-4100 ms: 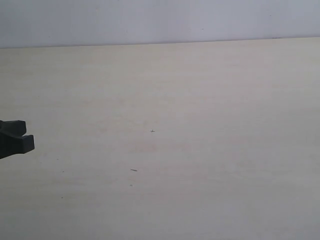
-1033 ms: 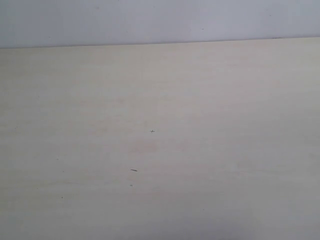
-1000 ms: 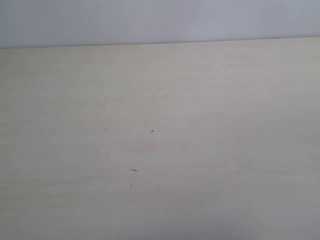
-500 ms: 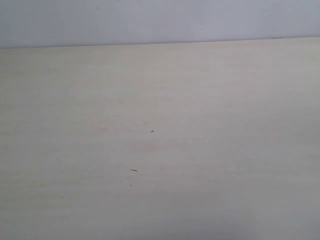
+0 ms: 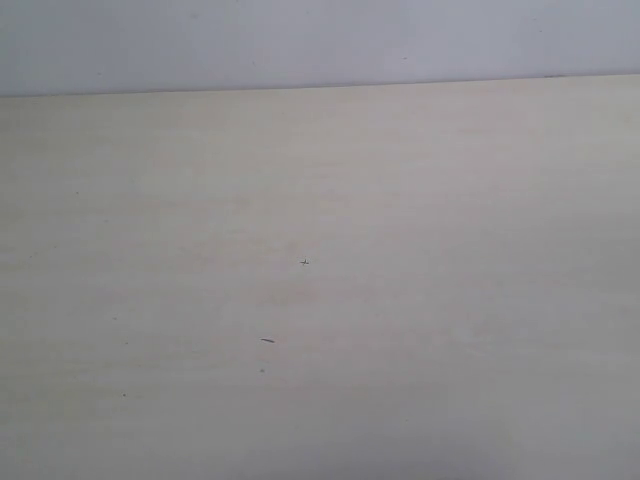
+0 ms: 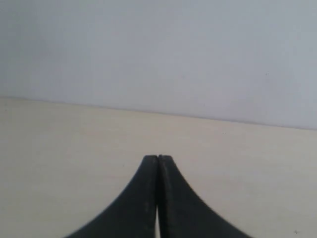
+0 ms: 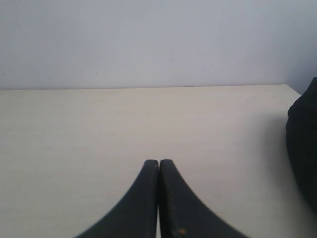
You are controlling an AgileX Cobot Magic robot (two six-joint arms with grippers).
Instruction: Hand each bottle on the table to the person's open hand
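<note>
- Looking down the left wrist view first: the left gripper (image 6: pixel 157 158) has its two black fingers pressed tip to tip with only a hairline seam between them, and nothing is pinched in there.
- Same deal in the right wrist view: the right gripper (image 7: pixel 159 162) has its two black fingers squeezed flat together, gripping nothing. One tiny orange-ish fleck (image 7: pixel 181 231) sits low on one of its fingers.
- At the edge of the right wrist view there's one rounded black shape (image 7: pixel 303 148), cut off by the frame. Can't tell what it is.
- Beyond both pairs of fingertips lies the table (image 6: pixel 59 148), one pale cream top with faint grain. The tips don't touch it; they're well above it.
- The exterior view is nearly all table. Two marks stand out on it: a short dark dash (image 5: pixel 267 340) nearer the camera, and a tiny speck (image 5: pixel 304 262) a bit further back, roughly mid-table and apart from the dash. One fainter dot (image 5: pixel 262 371) sits just on the camera side of the dash.
- As for the bottles and the person's open hand, these three views don't let me say where they are.
- Furthest back, the table's far edge runs straight across and meets one plain, pale grey-blue wall (image 5: pixel 300 40).
</note>
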